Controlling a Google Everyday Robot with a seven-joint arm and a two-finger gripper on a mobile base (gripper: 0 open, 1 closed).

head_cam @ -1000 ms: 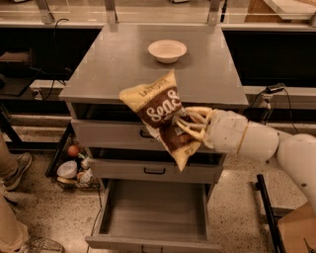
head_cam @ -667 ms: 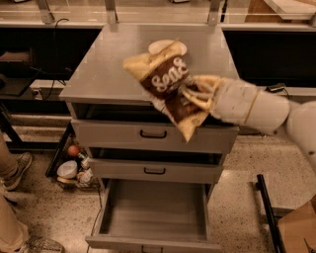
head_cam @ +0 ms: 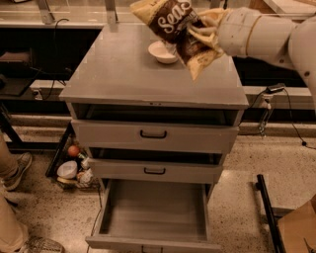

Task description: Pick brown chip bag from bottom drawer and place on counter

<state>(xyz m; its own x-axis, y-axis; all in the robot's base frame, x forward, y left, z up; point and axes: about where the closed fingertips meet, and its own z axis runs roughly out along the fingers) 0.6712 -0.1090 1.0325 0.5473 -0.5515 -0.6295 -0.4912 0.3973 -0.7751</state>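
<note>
My gripper (head_cam: 200, 35) is shut on the brown chip bag (head_cam: 175, 27), a crinkly dark-brown and tan bag with white script lettering. It holds the bag tilted in the air above the back right part of the grey counter (head_cam: 118, 74), in front of the cream bowl (head_cam: 161, 52). The bag hangs clear of the counter top. The bottom drawer (head_cam: 155, 215) stands pulled out below, its flat grey floor bare.
Two shallower drawers with black loop handles (head_cam: 153, 134) sit above the bottom one, slightly open. A pale ledge with metal posts (head_cam: 74, 10) runs behind the counter. Small items (head_cam: 74, 165) lie on the floor at the cabinet's left. A person's shoes (head_cam: 19, 168) are at far left.
My arm has lifted the bag up and back, from in front of the drawer fronts to above the counter's rear right. The view has not shifted.
</note>
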